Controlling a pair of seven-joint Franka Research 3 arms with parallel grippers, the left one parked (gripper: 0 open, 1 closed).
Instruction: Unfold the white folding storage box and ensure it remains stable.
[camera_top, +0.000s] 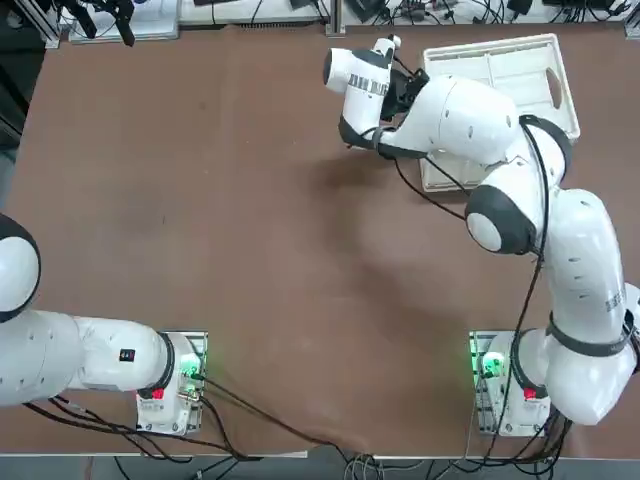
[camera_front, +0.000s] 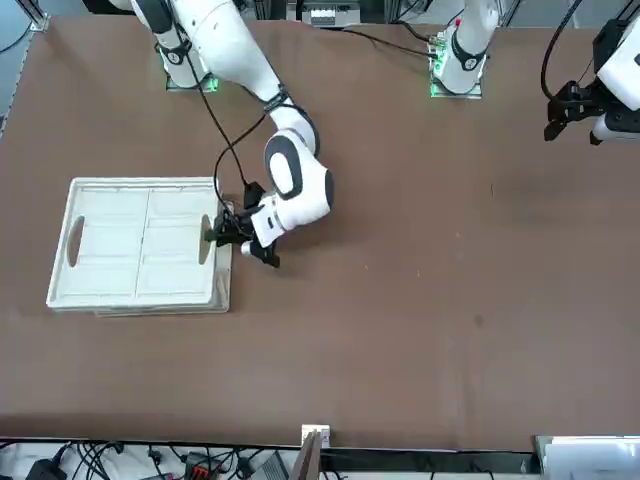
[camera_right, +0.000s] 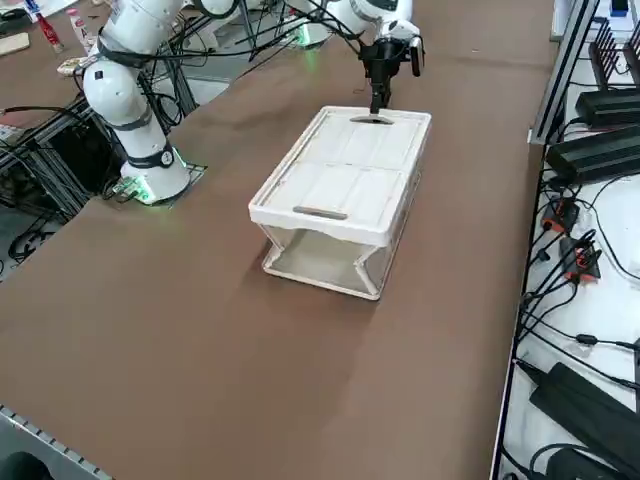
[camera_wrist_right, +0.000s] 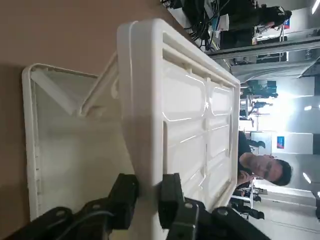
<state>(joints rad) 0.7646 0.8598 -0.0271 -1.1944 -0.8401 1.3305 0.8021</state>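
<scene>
The white folding storage box (camera_right: 340, 190) sits near the desk's (camera_right: 200, 330) far right corner, its upper frame lifted off the base, side panels slanted. The right gripper (camera_wrist_right: 147, 192) has its jaws pinched on the rim's inner end; bare desk surrounds it

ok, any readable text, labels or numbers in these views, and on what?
None can be read.
right arm: dark print on the link in the top view, too small to read.
Wrist link behind the right gripper: dark block marks in the top view, unreadable.
white folding storage box: no text or label showing; the gripper is clamped on its rim.
Room signs in the right wrist view: blurred.
</scene>
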